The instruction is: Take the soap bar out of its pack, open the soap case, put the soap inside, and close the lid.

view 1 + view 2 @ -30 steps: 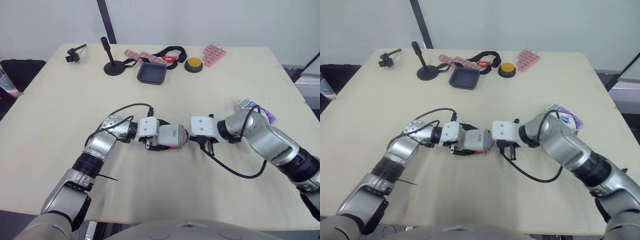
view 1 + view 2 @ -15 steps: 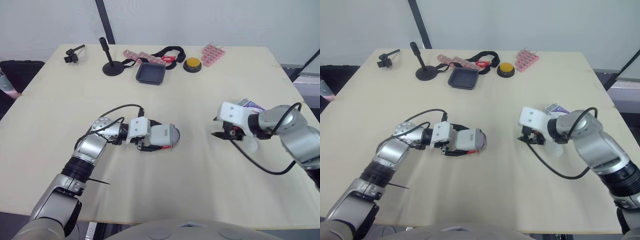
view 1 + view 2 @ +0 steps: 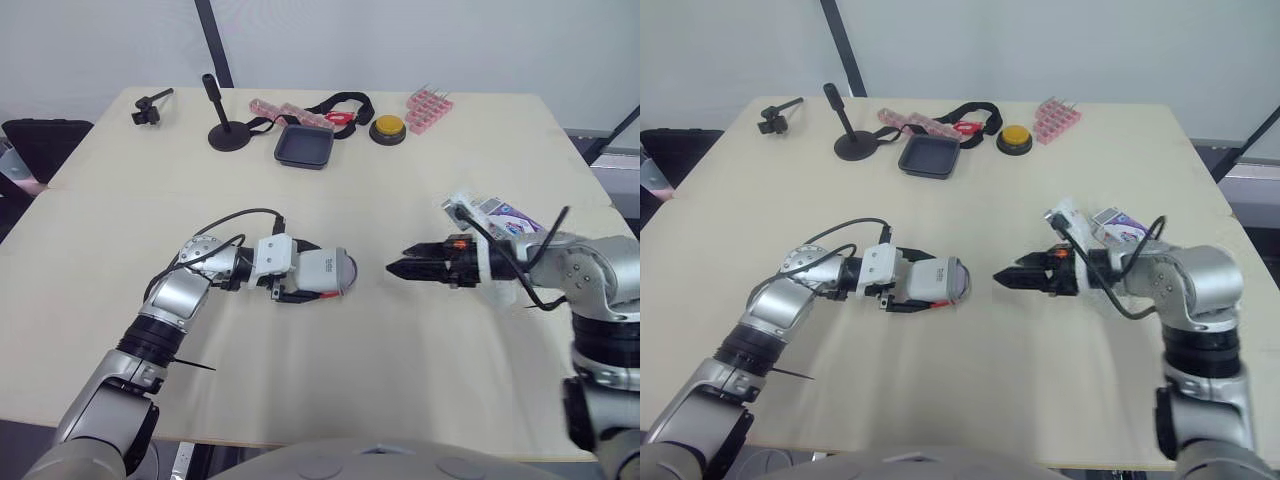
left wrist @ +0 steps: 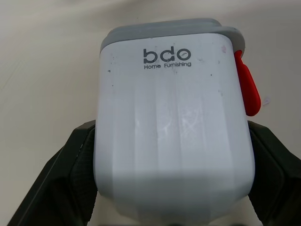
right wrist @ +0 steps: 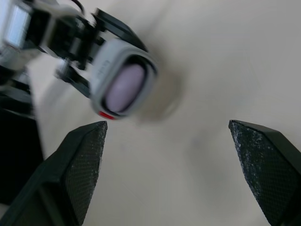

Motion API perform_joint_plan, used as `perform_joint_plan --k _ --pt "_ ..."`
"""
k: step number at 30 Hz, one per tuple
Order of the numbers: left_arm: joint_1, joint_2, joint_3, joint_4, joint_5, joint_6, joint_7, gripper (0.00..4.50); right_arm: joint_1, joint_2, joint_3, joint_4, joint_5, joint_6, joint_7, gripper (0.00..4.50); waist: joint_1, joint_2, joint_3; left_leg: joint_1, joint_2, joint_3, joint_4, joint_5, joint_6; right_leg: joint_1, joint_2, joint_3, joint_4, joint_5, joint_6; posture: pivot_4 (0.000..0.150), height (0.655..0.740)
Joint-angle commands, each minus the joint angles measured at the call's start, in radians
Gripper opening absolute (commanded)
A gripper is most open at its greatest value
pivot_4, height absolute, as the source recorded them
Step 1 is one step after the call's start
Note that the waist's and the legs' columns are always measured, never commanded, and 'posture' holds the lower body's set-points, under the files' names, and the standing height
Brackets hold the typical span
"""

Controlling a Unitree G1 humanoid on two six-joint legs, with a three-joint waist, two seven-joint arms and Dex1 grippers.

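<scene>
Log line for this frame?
left gripper: shut on soap case | right gripper: open, empty, apart from case | soap: in case

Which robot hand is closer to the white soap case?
Left. The left gripper clamps the soap case on both sides; the right gripper is open, apart from it.

I look down on a pale beige bench (image 3: 420,170) with a faint seam (image 3: 330,194) running across it. Behind it, along the top of the frame, stands a plain white wall (image 3: 420,40). A black pole (image 3: 212,40) slants at upper left, and a dark case (image 3: 40,140) sits at the left edge.
</scene>
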Motion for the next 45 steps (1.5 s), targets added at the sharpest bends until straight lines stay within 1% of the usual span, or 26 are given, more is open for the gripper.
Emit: perform_joint_plan --k 1,5,8,13,22,35,43,44,45 --pt "-0.006 0.011 0.030 -0.042 -0.024 -0.001 0.009 3.48 0.020 0.059 -0.032 0.036 0.142 0.028 -0.134 4.46 0.004 0.001 0.000 0.000 0.000 0.000 0.000 0.000 0.000 0.000 0.000 0.000 0.000 0.000 0.000 0.150 0.7400" --pt "-0.003 0.019 0.036 -0.053 -0.031 0.006 0.012 3.48 0.029 0.104 -0.052 0.077 0.319 0.028 -0.289 4.46 0.014 0.001 0.001 0.001 0.000 0.000 0.000 0.000 0.000 0.000 -0.001 -0.001 -0.001 0.000 0.000 0.150 0.7400" --pt "0.010 0.021 0.032 -0.072 -0.034 0.016 0.014 3.48 0.035 0.135 -0.040 0.085 0.415 0.028 -0.388 4.46 0.012 0.001 0.001 0.001 0.000 0.000 -0.001 0.000 0.000 0.000 -0.001 -0.001 -0.001 0.000 0.000 0.150 0.7400" --pt "0.022 0.020 0.028 -0.099 -0.036 0.033 0.018 3.48 0.039 0.165 -0.022 0.121 0.516 0.028 -0.518 4.46 0.009 0.001 0.001 0.001 -0.001 0.000 -0.004 0.001 -0.002 0.000 -0.001 -0.001 -0.002 0.000 0.000 0.150 0.7400" --pt "0.015 0.017 0.025 -0.128 -0.045 0.052 0.021 3.48 0.028 0.204 0.016 0.155 0.537 0.028 -0.602 4.46 0.003 0.001 0.001 0.000 -0.001 0.000 -0.005 0.001 -0.003 0.000 -0.001 -0.001 -0.003 0.000 0.000 0.150 0.7400" --pt "0.006 0.006 0.008 -0.142 -0.045 0.068 0.018 3.48 -0.008 0.248 -0.023 0.215 0.584 0.028 -0.651 4.46 -0.008 0.001 0.001 0.000 -0.001 0.000 -0.006 0.001 -0.003 0.000 -0.001 -0.002 -0.004 0.000 0.000 0.150 0.7400" --pt "-0.007 0.003 0.008 -0.130 -0.044 0.063 0.017 3.48 -0.011 0.274 -0.034 0.215 0.600 0.028 -0.667 4.46 -0.009 0.001 0.001 -0.001 -0.001 0.000 -0.006 0.001 -0.003 0.000 -0.001 -0.002 -0.005 0.000 0.000 0.150 0.7400" --pt "-0.006 0.004 0.009 -0.130 -0.044 0.064 0.017 3.48 -0.009 0.276 -0.035 0.214 0.603 0.028 -0.670 4.05 -0.009 0.001 0.001 -0.001 -0.001 0.000 -0.006 0.001 -0.003 0.000 -0.001 -0.002 -0.005 0.000 0.000 0.150 0.7400" --pt "-0.005 0.005 0.009 -0.130 -0.043 0.062 0.018 3.48 -0.007 0.277 -0.035 0.213 0.604 0.028 -0.674 3.93 -0.009 0.001 0.001 -0.001 -0.001 0.000 -0.006 0.001 -0.003 0.000 -0.001 -0.002 -0.005 0.000 0.000 0.150 0.7400"
